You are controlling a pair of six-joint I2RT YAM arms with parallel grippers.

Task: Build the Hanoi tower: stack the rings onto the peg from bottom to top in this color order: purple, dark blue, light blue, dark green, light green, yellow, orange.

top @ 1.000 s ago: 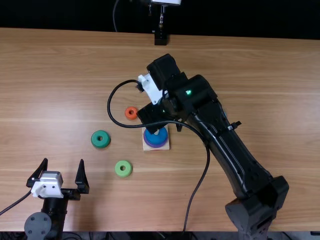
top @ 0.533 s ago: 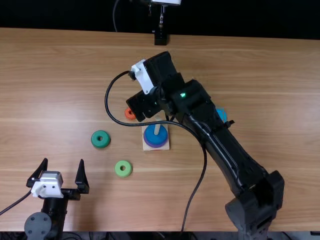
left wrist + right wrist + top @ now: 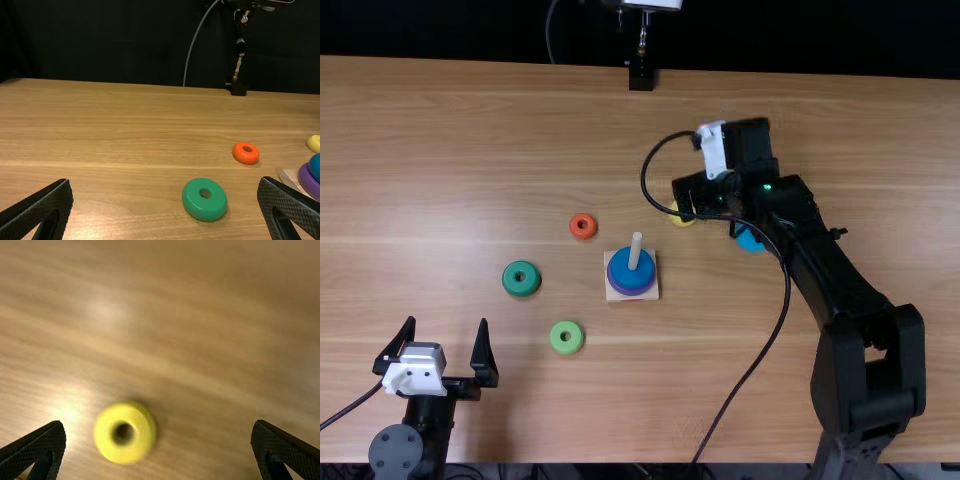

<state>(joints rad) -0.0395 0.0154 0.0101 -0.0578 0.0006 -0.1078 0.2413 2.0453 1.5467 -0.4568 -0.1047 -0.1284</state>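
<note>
Your right gripper (image 3: pixel 158 426) is hanging over the table with its fingers spread wide and nothing between them. The yellow ring (image 3: pixel 144 436) is lying close by, nearer one finger than the other, so by closing here you are risking a poor grab of a ring that belongs much later. Light blue seems due next, and the light blue ring (image 3: pixel 752 243) is sitting partly under the right arm, where a low swing could be knocking it toward the table's right edge.

The purple ring (image 3: pixel 631 291) and dark blue ring (image 3: pixel 628 272) are already sitting around the peg (image 3: pixel 636 252); a drooping cable (image 3: pixel 757 370) could be snagging it as you are swinging back. Toward the left edge, the orange ring (image 3: pixel 583 217), dark green ring (image 3: pixel 521 290) and light green ring (image 3: pixel 557 347) are waiting. Your left gripper (image 3: pixel 447 321) is resting empty and parted by the near left corner.
</note>
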